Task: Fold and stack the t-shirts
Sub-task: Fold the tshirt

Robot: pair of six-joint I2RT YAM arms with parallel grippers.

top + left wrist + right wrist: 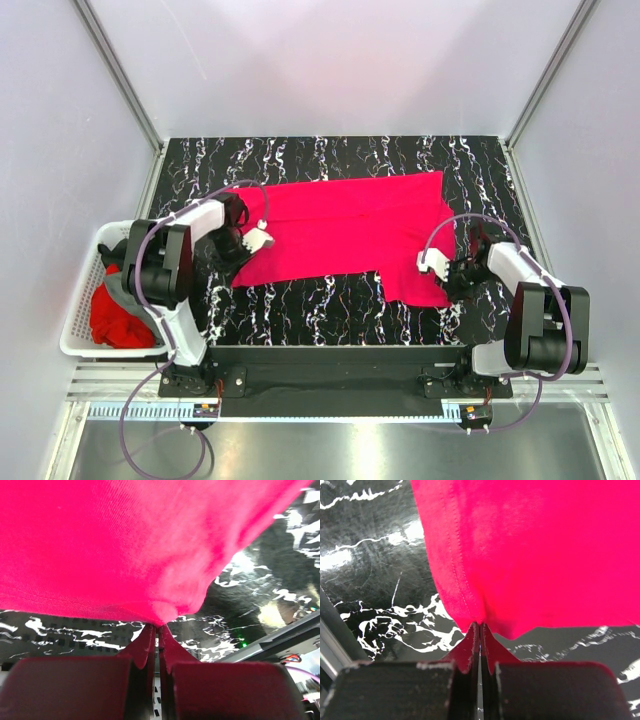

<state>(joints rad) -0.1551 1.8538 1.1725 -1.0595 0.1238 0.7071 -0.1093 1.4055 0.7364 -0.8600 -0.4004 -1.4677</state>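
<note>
A bright crimson-pink t-shirt [350,235] lies spread across the black marbled table [330,155]. My left gripper [250,243] is shut on its near-left edge; in the left wrist view the fingertips [150,635] pinch the cloth [125,545]. My right gripper [443,272] is shut on the shirt's near-right corner; in the right wrist view its fingertips [475,635] pinch the hemmed corner [530,550]. A red shirt [118,318], with grey and black cloth, sits in the basket at left.
A white lattice basket [80,310] stands off the table's left edge beside the left arm. A metal rail [330,385] runs along the near edge. Grey walls enclose the table at back and sides.
</note>
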